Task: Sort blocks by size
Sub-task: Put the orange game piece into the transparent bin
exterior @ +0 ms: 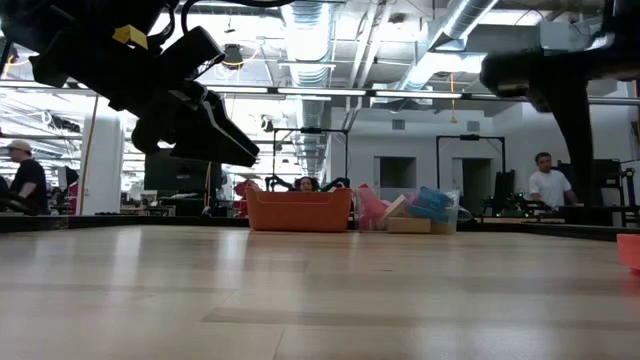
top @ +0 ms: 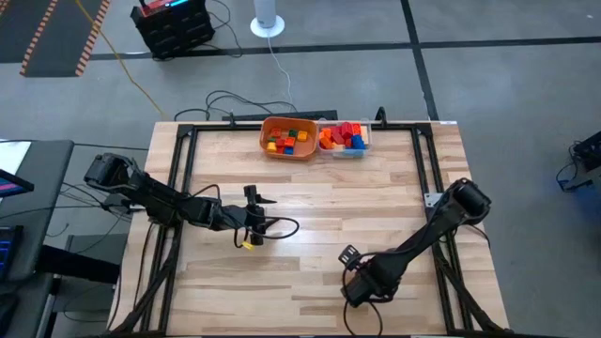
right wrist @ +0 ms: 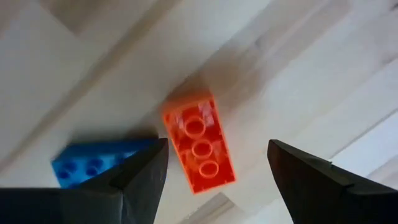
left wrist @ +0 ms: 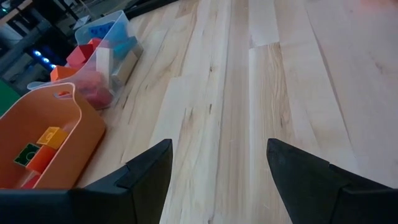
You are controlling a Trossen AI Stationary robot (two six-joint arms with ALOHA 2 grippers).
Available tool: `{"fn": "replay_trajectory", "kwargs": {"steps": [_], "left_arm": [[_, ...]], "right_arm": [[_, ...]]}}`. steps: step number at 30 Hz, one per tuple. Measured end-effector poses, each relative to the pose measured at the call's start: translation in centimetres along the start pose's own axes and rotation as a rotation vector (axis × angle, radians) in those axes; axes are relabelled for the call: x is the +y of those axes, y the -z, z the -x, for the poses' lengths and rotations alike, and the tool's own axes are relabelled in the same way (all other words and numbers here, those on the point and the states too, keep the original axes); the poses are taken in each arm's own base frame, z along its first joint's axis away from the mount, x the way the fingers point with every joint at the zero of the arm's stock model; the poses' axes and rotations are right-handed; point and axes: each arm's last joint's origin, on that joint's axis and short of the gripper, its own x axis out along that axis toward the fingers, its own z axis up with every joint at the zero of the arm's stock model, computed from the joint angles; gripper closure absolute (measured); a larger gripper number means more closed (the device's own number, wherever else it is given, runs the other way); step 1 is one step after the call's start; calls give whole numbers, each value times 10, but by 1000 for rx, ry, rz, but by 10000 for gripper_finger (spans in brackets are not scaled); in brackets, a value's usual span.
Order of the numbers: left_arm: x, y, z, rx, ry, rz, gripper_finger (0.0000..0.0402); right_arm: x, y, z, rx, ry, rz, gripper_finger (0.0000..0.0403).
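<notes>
Right gripper (right wrist: 217,163) is low over the near right part of the bench (top: 310,225), jaws wide with nothing held. An orange brick (right wrist: 199,142) lies flat on the wood between its jaws, studs up; a blue brick (right wrist: 93,165) lies just beside it, partly hidden behind one jaw.

Left gripper (left wrist: 217,165) hangs above the bench left of centre, jaws wide, nothing between them, pointing toward the right side. A small yellow thing (top: 248,245) shows just by it from above; can't tell if it's a brick.

At the far edge sit an orange bowl (top: 272,127) with small yellow, green and orange cubes (top: 287,141) and, touching its right side, a clear container (top: 364,147) with red, orange and blue bricks (top: 344,136).

People (exterior: 545,185) stand in the room behind.
</notes>
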Motion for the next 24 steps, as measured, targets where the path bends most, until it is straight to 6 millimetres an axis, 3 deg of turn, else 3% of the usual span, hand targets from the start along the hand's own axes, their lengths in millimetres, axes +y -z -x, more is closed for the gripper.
{"fn": "replay_trajectory", "kwargs": {"steps": [16,24], "left_arm": [[0,0,0,3,1,-7,148],[0,2,0,16,2,-18,148]], "right_arm": [[-1,2,-14,-4,-7,64,99],[-10,1,-40,72,-54,49,132]]}}
